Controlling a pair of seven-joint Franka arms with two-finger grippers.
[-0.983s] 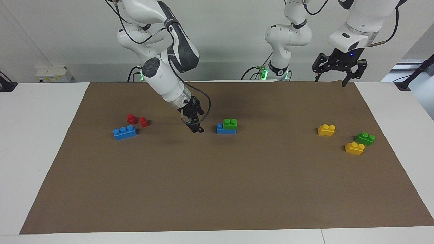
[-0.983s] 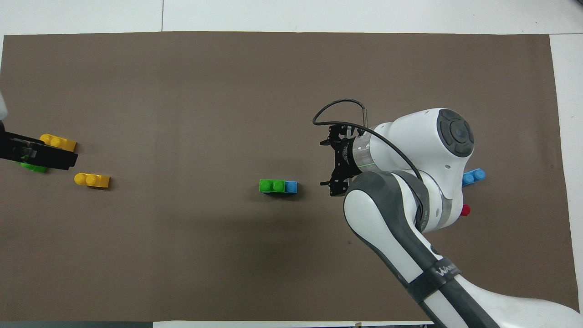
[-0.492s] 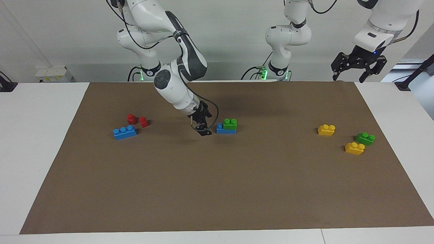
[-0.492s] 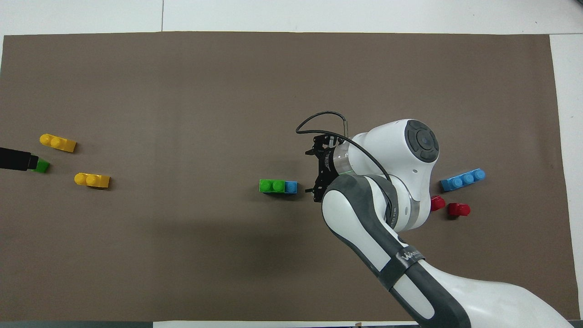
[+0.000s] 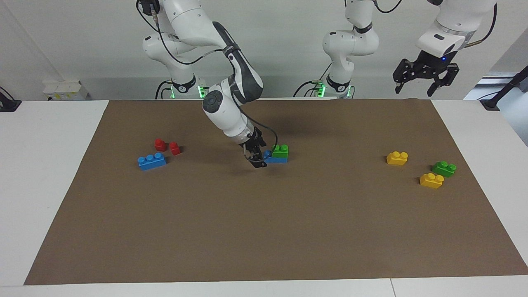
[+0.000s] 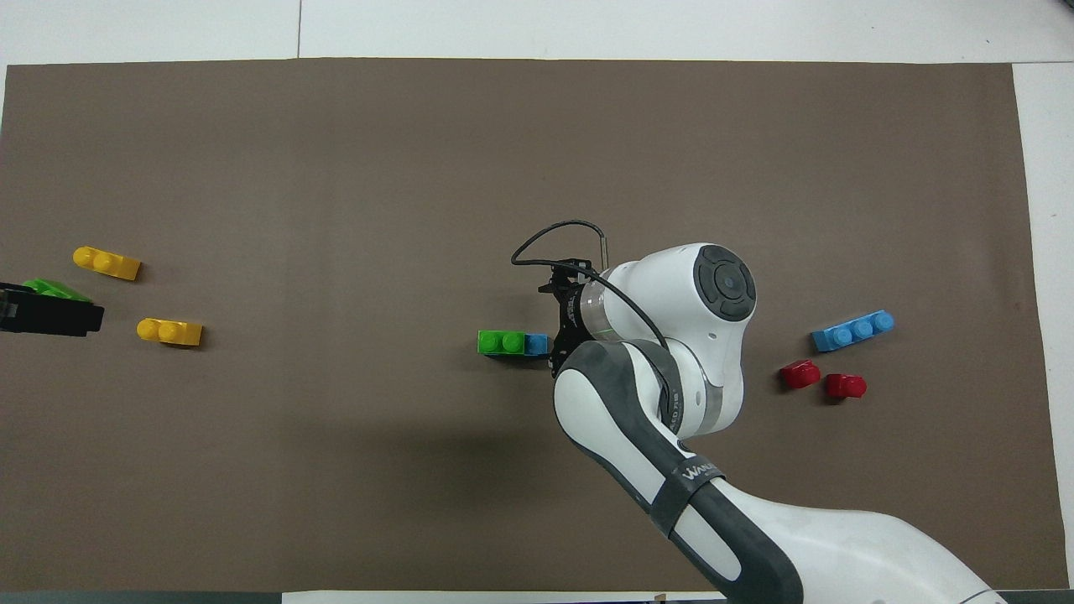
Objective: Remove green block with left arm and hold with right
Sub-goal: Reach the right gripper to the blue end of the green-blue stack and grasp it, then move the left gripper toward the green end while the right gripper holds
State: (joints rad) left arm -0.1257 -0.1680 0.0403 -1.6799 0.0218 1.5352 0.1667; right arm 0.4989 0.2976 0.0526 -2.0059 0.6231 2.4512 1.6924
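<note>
The green block (image 5: 280, 151) (image 6: 502, 342) is a bright two-stud brick stacked on a blue brick (image 5: 274, 159) (image 6: 537, 343) in the middle of the brown mat (image 5: 264, 231). The blue brick's one uncovered stud points toward the right arm's end of the table. My right gripper (image 5: 260, 156) (image 6: 555, 331) is low at that bare end, open. I cannot tell whether its fingers touch the blue brick's tip. My left gripper (image 5: 420, 82) (image 6: 59, 319) hangs open and empty, high over the mat's edge at the left arm's end.
A darker green brick (image 5: 444, 168) (image 6: 54, 289) and two yellow bricks (image 5: 397, 158) (image 5: 431, 180) lie at the left arm's end. A second blue brick (image 5: 152, 161) (image 6: 852, 329) and two red pieces (image 5: 160, 144) (image 5: 175, 148) lie at the right arm's end.
My right gripper has come down toward the stacked bricks and is now at the blue brick's bare end. The raised left gripper has shifted slightly in the air. No brick has moved.
</note>
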